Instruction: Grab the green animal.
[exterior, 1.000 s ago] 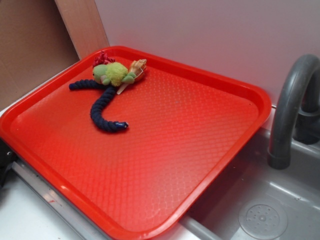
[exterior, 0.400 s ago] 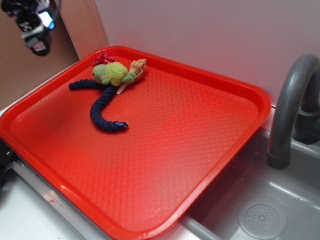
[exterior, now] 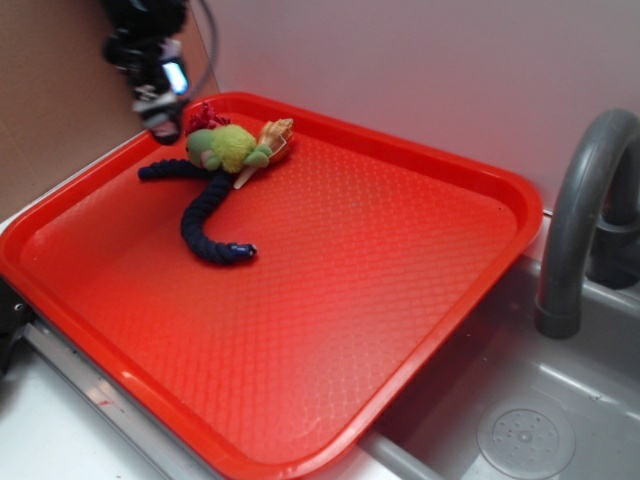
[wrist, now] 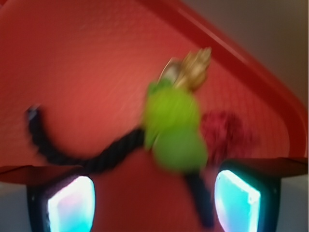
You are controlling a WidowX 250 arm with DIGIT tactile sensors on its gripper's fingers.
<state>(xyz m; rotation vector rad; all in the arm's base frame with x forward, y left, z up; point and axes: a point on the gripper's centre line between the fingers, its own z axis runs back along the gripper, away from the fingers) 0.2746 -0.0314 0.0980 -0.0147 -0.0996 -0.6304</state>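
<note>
Up at the tray's (exterior: 470, 250) far left corner, the gripper (exterior: 163, 122) hangs with jaws spread, grasping nothing, just left of the green animal (exterior: 228, 148). That toy lies on a dark blue rope (exterior: 205, 215), between a red ball (exterior: 205, 117) and a seashell (exterior: 277, 135).

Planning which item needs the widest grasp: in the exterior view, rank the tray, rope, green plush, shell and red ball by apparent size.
1. Red plastic tray
2. Dark blue twisted rope
3. Fuzzy green plush animal
4. Tan spiral seashell and small red fabric ball: similar, both partly hidden, unranked.
</note>
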